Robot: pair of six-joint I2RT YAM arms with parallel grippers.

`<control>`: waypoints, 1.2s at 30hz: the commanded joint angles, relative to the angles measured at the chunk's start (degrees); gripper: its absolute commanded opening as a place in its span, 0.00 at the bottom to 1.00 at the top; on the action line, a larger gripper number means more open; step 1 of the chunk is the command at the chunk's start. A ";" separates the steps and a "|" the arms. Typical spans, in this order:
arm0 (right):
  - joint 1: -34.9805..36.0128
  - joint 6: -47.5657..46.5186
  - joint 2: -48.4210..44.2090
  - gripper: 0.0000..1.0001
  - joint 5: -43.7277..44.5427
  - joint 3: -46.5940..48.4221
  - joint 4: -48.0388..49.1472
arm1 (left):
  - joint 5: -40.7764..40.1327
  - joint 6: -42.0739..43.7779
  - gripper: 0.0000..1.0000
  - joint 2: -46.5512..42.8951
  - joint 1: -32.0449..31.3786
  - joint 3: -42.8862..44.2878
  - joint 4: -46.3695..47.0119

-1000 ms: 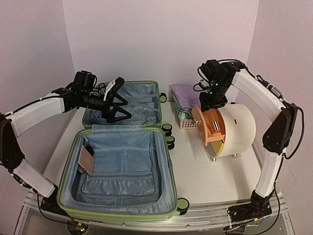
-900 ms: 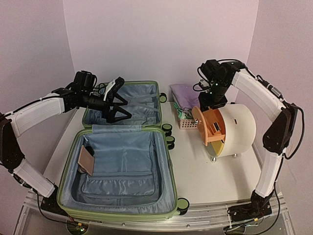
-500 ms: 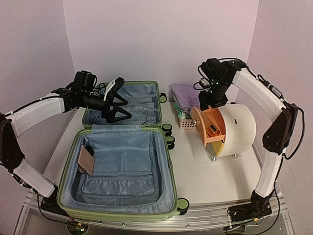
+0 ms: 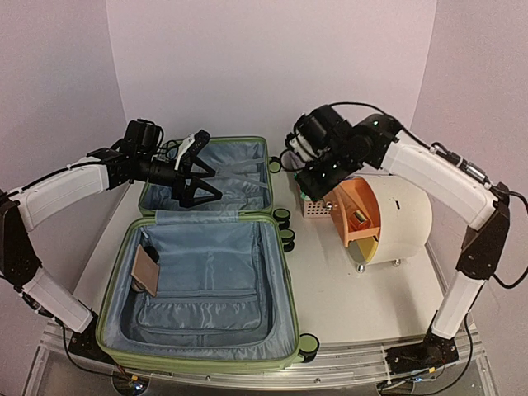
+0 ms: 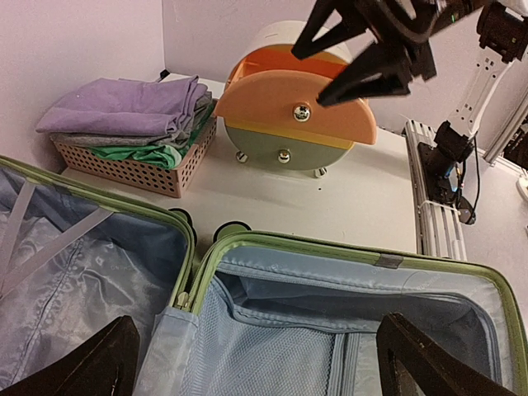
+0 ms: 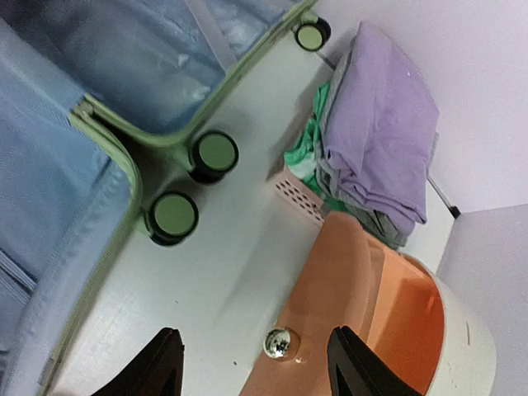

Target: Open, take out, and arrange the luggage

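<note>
Wide and empty, my left jaws hang above the far half of the large light-green ribbed hard-shell suitcase (image 4: 214,264). The right jaws are parted, gripping nothing, and hang over the small pink slotted basket (image 4: 312,206) and the orange drawer (image 4: 355,216).

From above, I see the suitcase lying open flat on the left of the desk (image 4: 330,289), long axis running near to far, wheels facing right. A flat brown piece (image 4: 146,269) lies in its near half.

My left wrist view shows folded purple cloth (image 5: 124,107) topping grey and green clothes in the basket. Beside the basket is the cream cylinder drum (image 5: 280,37), with the drawer standing out from it.

My right wrist view shows two black-and-green wheels (image 6: 216,153) near the basket.
</note>
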 commanded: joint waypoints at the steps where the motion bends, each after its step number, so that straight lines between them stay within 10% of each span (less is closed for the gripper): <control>1: 2.16 -4.56 0.07 0.64 21.33 -5.36 -0.55 | 0.07 1.07 1.00 -1.24 -0.04 -0.03 0.96; 18: 1.35 -5.59 -0.73 0.75 37.74 -15.73 -3.14 | 0.40 1.16 1.00 -0.58 -0.04 0.38 0.99; 36: -9.58 -6.60 -8.42 0.73 32.33 -21.22 -3.18 | 0.56 1.19 1.00 -0.84 -0.07 0.16 1.61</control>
